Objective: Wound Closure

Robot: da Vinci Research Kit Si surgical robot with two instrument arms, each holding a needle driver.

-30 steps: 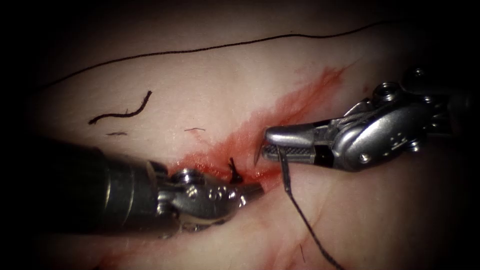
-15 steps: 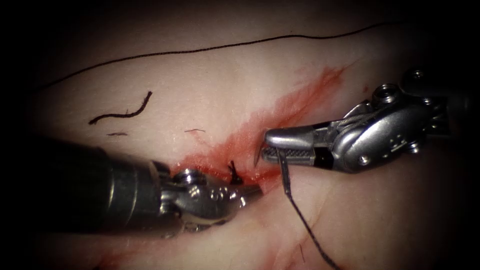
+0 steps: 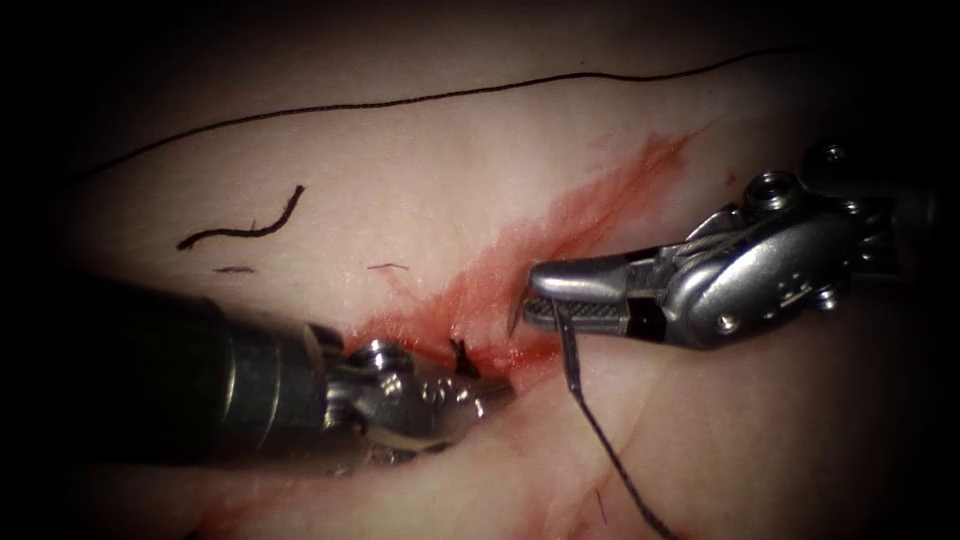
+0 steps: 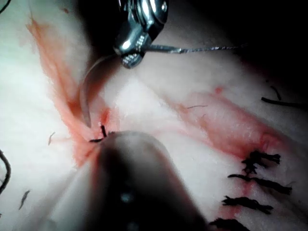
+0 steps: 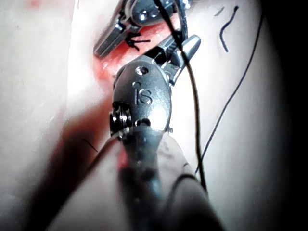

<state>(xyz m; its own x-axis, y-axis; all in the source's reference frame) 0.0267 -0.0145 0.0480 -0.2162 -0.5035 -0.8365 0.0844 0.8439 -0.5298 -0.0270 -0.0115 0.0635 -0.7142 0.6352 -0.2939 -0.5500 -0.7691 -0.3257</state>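
My right tool [image 3: 540, 292] comes in from the right with its jaws shut on the curved needle [image 3: 514, 312], gripping it toward its rear part. In the left wrist view the needle [image 4: 84, 91] arcs from the right tool [image 4: 131, 57] down to the red edge of the cut; I cannot tell whether the tip has entered the tissue. Thread [image 3: 610, 450] trails from the needle's rear across the tissue on the right of the cut. My left tool [image 3: 495, 388] lies low at the cut [image 3: 560, 225], jaws shut with nothing seen between them, beside a dark knot [image 3: 463, 357].
A long thread [image 3: 400, 100] runs across the far tissue. A cut thread end [image 3: 245, 228] lies left of the cut. Several earlier stitches [image 4: 255, 185] cross a further stretch of the wound. Red fluid stains the tissue along the cut.
The left tool's tip has drawn back slightly to the left, and the knot has shifted a little down with it. The right tool with the needle has sunk a touch.
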